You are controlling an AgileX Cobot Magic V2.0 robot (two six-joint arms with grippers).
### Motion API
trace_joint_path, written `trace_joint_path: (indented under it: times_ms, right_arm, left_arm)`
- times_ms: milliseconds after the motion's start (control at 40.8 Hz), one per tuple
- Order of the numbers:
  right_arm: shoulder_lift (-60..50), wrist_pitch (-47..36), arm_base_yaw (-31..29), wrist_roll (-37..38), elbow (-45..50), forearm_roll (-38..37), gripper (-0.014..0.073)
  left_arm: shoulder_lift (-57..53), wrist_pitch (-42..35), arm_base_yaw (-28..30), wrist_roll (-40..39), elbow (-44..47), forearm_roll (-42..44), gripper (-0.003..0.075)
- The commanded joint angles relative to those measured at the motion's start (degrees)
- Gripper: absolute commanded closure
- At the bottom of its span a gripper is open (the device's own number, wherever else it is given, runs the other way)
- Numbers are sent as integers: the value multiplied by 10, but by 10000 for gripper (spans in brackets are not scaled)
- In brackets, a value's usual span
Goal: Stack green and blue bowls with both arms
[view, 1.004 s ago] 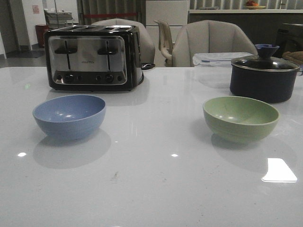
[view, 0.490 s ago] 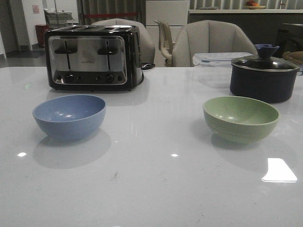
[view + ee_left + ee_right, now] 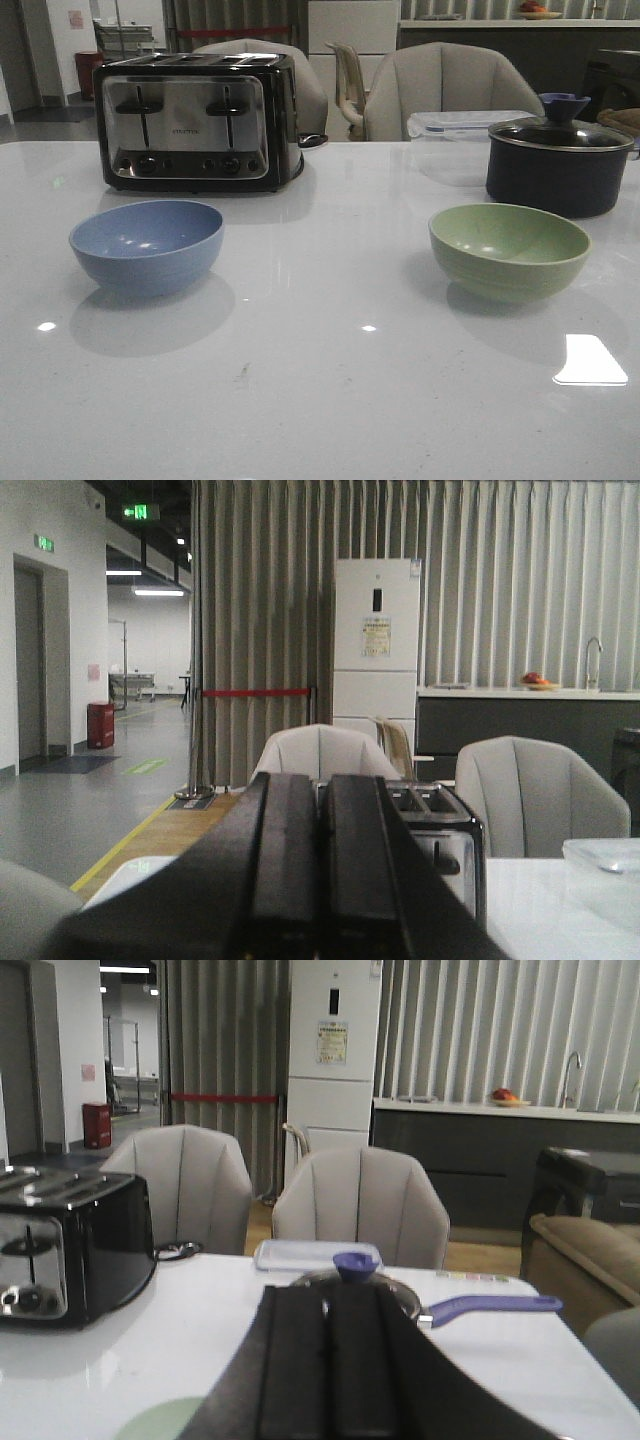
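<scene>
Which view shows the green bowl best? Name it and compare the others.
The front view: the green bowl sits whole and unobstructed on the table. The right wrist view catches only a sliver of its rim beside the nearly shut right gripper. The left wrist view misses it.

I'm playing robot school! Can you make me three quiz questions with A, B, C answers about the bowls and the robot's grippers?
1. Where is the blue bowl?
A. in front of the toaster
B. inside the pot
C. on a chair

2. How many bowls are there?
A. one
B. two
C. four

3. How are the left gripper's fingers?
A. wide open
B. holding a bowl
C. nearly shut

Answers: 1 A, it sits on the table nearer than the toaster. 2 B, blue and green bowl. 3 C, the fingers have only a small gap between them.
</scene>
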Motion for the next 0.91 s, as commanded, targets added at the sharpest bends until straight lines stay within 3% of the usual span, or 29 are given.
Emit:
trace_joint_path:
  times_ms: [0, 196, 318, 612, 882]
  right_arm:
    - [49, -5, -2, -6, -75, -3, 560]
    - [151, 75, -2, -6, -164, -3, 560]
    - [207, 108, -2, -6, -177, -3, 560]
    - [342, 204, -2, -6, -177, -3, 560]
    - [469, 206, -2, -6, -177, -2, 557]
  left_arm:
    - [48, 12, 2, -3, -84, -5, 619]
    - [147, 155, 2, -3, -191, -5, 620]
    - [202, 208, 2, -3, -201, -5, 619]
    - [294, 236, 2, -3, -173, -5, 619]
    - [344, 238, 2, -3, -159, -5, 619]
